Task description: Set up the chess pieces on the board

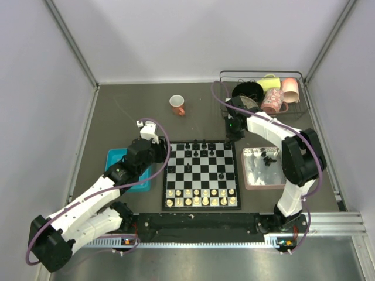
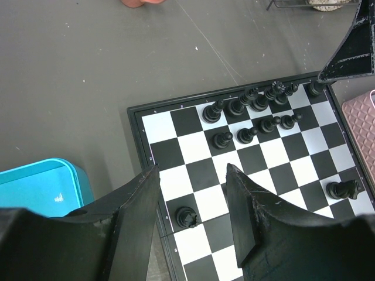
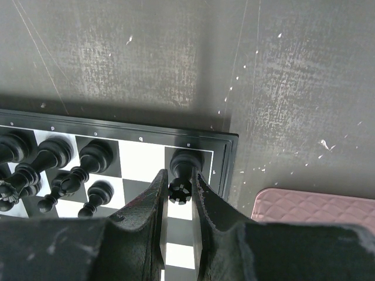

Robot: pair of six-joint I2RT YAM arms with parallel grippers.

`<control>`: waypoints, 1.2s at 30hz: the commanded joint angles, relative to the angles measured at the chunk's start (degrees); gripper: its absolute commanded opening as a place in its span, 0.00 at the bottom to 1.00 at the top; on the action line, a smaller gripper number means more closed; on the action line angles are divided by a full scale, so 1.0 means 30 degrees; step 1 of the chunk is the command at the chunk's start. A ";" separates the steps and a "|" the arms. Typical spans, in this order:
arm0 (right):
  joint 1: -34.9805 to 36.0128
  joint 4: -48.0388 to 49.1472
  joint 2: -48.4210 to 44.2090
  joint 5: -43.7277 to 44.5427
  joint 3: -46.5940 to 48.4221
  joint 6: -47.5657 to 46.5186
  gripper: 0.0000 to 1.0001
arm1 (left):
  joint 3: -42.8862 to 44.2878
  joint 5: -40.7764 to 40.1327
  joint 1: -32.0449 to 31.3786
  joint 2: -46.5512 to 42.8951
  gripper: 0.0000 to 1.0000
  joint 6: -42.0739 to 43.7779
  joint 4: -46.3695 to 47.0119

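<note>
The board (image 1: 205, 173) lies in the table's middle, and its far left corner (image 2: 176, 120) shows in the left wrist view. Black chess pieces (image 1: 202, 146) stand in two broken rows along its far side (image 2: 258, 105). My right gripper (image 1: 234, 131) (image 3: 180, 182) is shut on a black rook (image 3: 181, 167) that stands on the far right corner square. My left gripper (image 1: 159, 150) (image 2: 192, 175) hangs open over the board's left edge, above a lone black piece (image 2: 186, 217). Another black piece (image 1: 221, 175) stands alone mid-board.
Cream-white pieces (image 1: 202, 197) fill the two near rows. A pink tray (image 1: 253, 175) right of the board holds more black pieces (image 1: 268, 157). A teal tray (image 1: 117, 157) lies under the left arm. An orange mug (image 1: 177, 104) and a wire rack (image 1: 293, 111) of cups stand behind.
</note>
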 commanded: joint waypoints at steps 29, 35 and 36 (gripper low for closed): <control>-0.3755 0.0422 -0.8963 0.1660 -0.4788 0.0880 0.48 | -0.0127 0.0122 0.0166 -0.0905 0.55 -0.0092 0.0451; -0.7236 0.0246 -1.2484 0.1663 -0.8686 0.1612 0.48 | -0.0098 0.0268 0.0196 -0.0934 0.56 -0.0179 0.0538; -0.7592 0.0275 -1.2543 0.1546 -0.9357 0.1729 0.48 | -0.0069 0.0298 0.0196 -0.0934 0.56 -0.0180 0.0480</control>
